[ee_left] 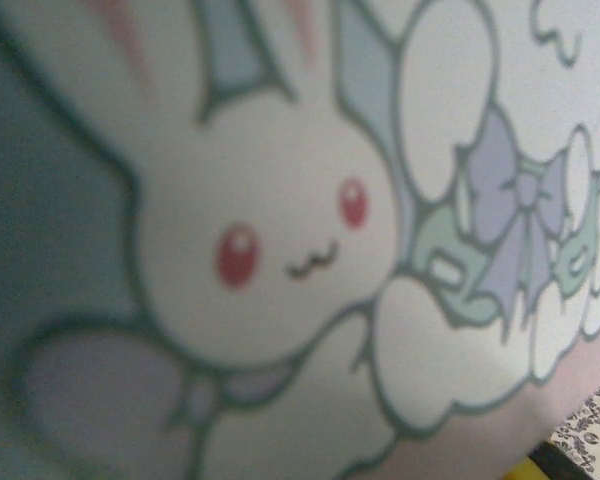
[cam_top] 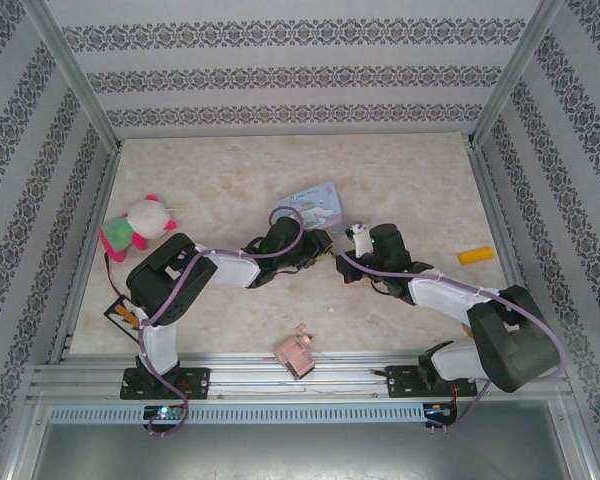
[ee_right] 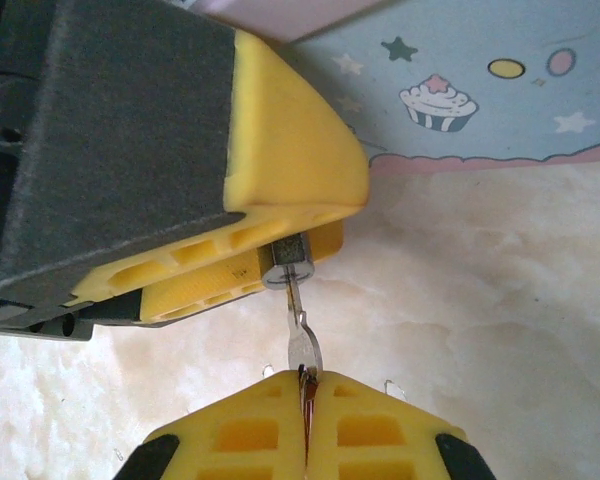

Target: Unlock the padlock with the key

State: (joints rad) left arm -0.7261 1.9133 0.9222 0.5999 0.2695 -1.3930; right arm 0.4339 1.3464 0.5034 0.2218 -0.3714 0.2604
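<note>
At lower centre, the right gripper (ee_right: 305, 400) is pinching the key (ee_right: 302, 345), aiming its blade upward; the left gripper (ee_right: 330, 215), upper left, is clamping the padlock (ee_right: 287, 272) steady to meet it. Insertion is probably beginning.

Left arm (cam_top: 180, 285): black joint housings, white link shells.
Right arm (cam_top: 480, 310): same black-and-white build, bulkiest at lower right of the overhead frame.
Cables (cam_top: 285, 209): thin lilac lines along both arms.
Fingers (ee_right: 410, 410): yellow plastic, rectangular hollow cells, dark grey backing.
Bases (cam_top: 165, 380): black mounts.

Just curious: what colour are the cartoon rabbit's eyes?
The rabbit's eyes are red; best in left wrist view.
</note>
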